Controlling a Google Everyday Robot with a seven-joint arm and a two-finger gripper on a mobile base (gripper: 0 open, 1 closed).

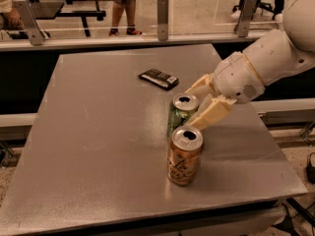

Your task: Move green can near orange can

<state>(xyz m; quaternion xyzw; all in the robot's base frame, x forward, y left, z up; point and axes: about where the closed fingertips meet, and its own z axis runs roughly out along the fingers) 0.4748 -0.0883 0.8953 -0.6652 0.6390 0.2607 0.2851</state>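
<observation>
Camera view first gives us the near edge of a grey metal table (pixel 98 146), its top dull and faintly scuffed. Closest to us on it stands the orange can (pixel 184 156), upright, a little right of the table's middle, its silver top open and dark script showing on the tan body.

Just behind it, nearly touching, we find the green can (pixel 181 115), also upright, with its mottled green side partly hidden by the orange can's top. We cannot tell whether a thin gap is left between the two cans.

The gripper (pixel 194 108) comes in from the right at the height of the green can's upper half. Its cream fingers (pixel 212 113) bracket that can, one lying across the far side of the rim and the other along the near right side, and we read this as the gripper opening at the green can. Behind them the white wrist and arm (pixel 266 63) rise to the upper right and leave the picture.

Farther back on the table, well apart from the cans, lies a flat dark packet (pixel 158 78) with a pale label at one end.

Beyond the far edge we see a low glass barrier on metal posts (pixel 163 17), and past it a person's bare legs (pixel 122 14) beside dark benches.
</observation>
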